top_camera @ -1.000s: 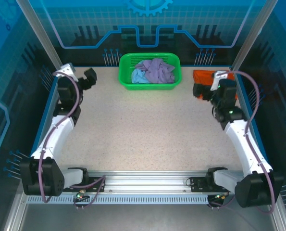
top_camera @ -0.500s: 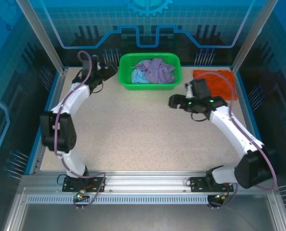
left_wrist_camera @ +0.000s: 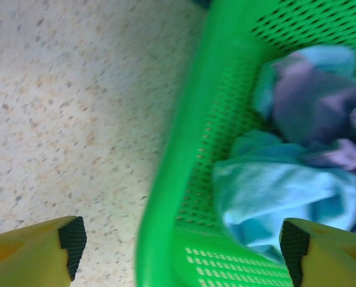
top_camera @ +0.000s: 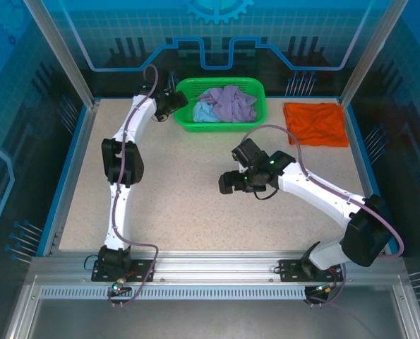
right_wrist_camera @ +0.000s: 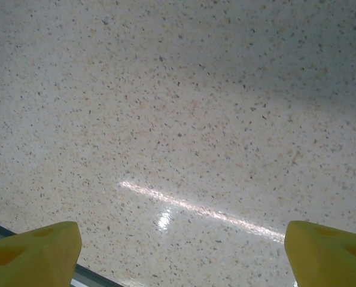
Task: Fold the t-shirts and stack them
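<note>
A lavender-purple t-shirt (top_camera: 231,102) and a light blue t-shirt (top_camera: 204,111) lie crumpled in a green basket (top_camera: 220,126) at the back of the table. The wrist view shows the light blue shirt (left_wrist_camera: 279,194) and the purple one (left_wrist_camera: 312,101) inside the basket wall (left_wrist_camera: 183,179). An orange t-shirt (top_camera: 315,123) lies folded flat at the back right. My left gripper (top_camera: 176,101) (left_wrist_camera: 182,248) is open, straddling the basket's left rim. My right gripper (top_camera: 229,183) (right_wrist_camera: 182,251) is open above bare table at mid-table.
The speckled table (top_camera: 181,198) has a blue raised edge on both sides. An aluminium rail (top_camera: 217,267) runs along the near edge. Blue enclosure walls stand behind the basket.
The left arm has swung from the back left corner to the basket's left rim. The right arm has left the orange shirt and moved leftward to mid-table.
</note>
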You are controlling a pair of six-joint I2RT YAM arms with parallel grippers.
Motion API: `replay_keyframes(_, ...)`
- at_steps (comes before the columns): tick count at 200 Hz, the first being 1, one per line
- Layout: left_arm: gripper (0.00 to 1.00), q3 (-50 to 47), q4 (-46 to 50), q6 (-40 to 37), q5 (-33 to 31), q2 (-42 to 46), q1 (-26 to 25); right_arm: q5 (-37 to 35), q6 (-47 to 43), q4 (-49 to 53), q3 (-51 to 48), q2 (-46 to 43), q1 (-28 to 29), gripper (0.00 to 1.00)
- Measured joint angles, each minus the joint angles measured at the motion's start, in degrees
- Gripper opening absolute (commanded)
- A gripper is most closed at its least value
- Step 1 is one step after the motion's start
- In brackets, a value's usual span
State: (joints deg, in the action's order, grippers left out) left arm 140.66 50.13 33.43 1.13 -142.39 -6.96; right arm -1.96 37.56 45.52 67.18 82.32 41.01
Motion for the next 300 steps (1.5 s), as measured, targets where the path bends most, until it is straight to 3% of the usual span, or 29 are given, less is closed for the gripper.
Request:
replay_keyframes(67,0.27,0.1,1.0,3.5,3.9,-4.6,0.7,-5.0,2.5,6.7,1.5,-2.4,-0.3,0.89)
replay_keyframes(95,0.24,-8.4,-3.6,5.0,4.2,-0.6,0.9,-6.5,3.7,8.1,5.4,-1.6,-1.5,0.89)
replay_keyframes(113,0.14,-16.8,-7.0,6.6,4.2,4.1,1.1,-7.1,4.1,8.6,9.1,0.5,-2.6,0.89)
replay_keyframes(150,0.08,-30.1,-12.3,7.8,4.3,11.8,1.8,-7.3,3.7,7.9,15.9,7.3,-5.8,0.86)
replay_keyframes(186,0.04,-51.1,-18.0,12.1,2.4,25.7,2.2,-4.6,1.2,6.7,25.6,16.9,-9.6,0.8)
replay_keyframes(216,0.04,-67.5,-19.5,17.3,0.0,39.9,2.2,-0.5,-0.3,5.7,29.4,21.1,-10.1,0.78)
replay_keyframes(247,0.07,-75.5,-19.0,18.3,-2.4,47.4,2.2,3.4,-1.2,4.8,27.5,21.2,-10.0,0.78)
replay_keyframes(258,0.18,-77.6,-20.1,18.1,-2.9,48.6,2.2,4.5,-2.1,4.5,27.5,21.3,-9.9,0.79)
replay_keyframes(279,0.22,-80.7,-22.0,17.4,-3.0,49.5,2.6,5.9,-3.0,4.9,31.1,23.6,-9.5,0.8)
replay_keyframes(300,0.52,-81.4,-21.9,15.8,-3.0,49.3,3.5,6.8,-3.1,6.3,40.3,30.1,-8.4,0.81)
